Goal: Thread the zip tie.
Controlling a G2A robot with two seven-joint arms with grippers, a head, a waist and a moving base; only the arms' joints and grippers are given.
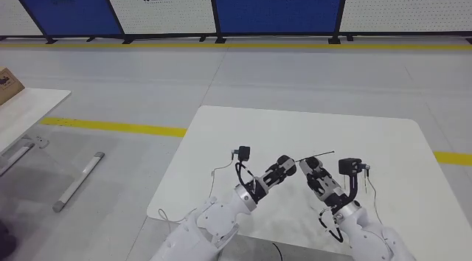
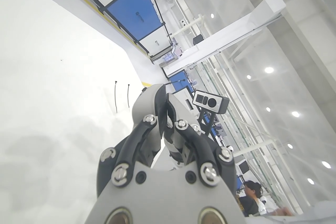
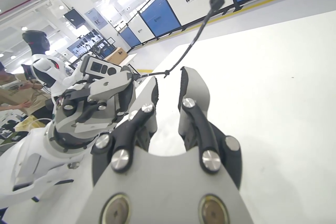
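Here's the zip tie (image 3: 195, 38), held up in the air above the white table (image 1: 383, 143), one end nipped in the left gripper (image 3: 131, 79), whose fingers are pressed together on it, so the strap juts out stiff with its head (image 3: 216, 0) at the far end. The right gripper (image 3: 170, 82) sits just beside it, fingers slightly apart, the strap crossing past their tips, placed, I'd say, to take the free end. Two spare zip ties (image 2: 115, 96) lie flat on the table, well apart from the grippers.

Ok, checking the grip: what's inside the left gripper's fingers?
The tail end of the black zip tie. Shut fingers of the left gripper cover the clamped part; the rest sticks out, head free.
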